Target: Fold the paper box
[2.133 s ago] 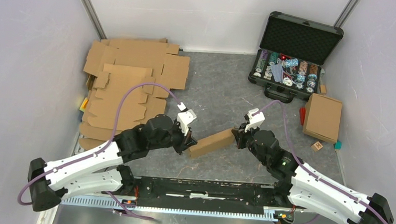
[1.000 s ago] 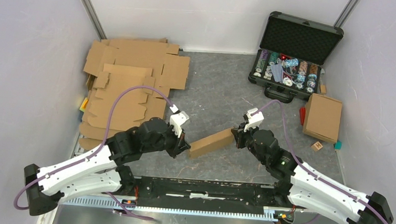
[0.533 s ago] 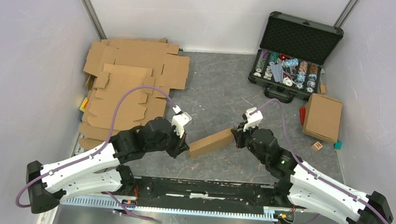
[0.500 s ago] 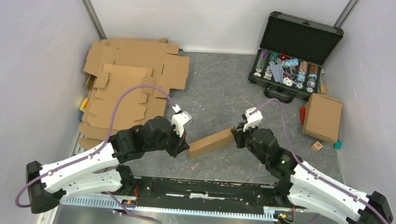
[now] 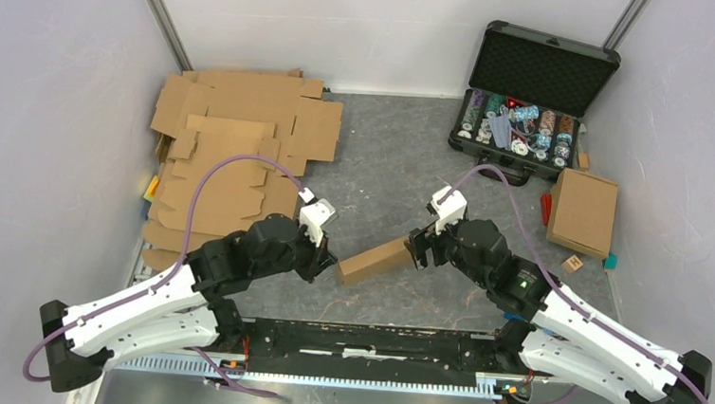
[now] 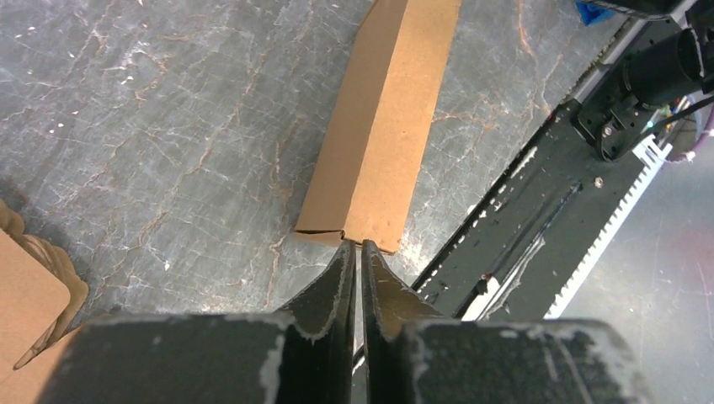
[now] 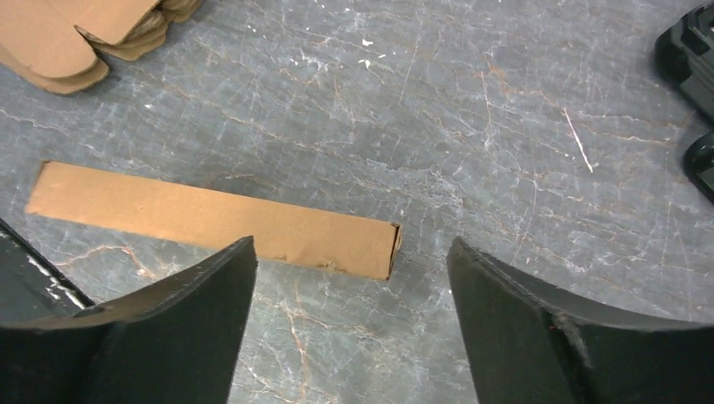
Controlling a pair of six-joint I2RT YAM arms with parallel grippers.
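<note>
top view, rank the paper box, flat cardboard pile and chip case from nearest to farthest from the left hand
1. paper box, just right of the left hand
2. flat cardboard pile, back left
3. chip case, far back right corner

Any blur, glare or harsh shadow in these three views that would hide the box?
Top external: even light, soft shadows, the box sharp. Left wrist: box sharp, the left gripper soft-edged close to the lens. Right wrist: box and table crisp, the right gripper dark and slightly blurred. No glare in any view.
</note>
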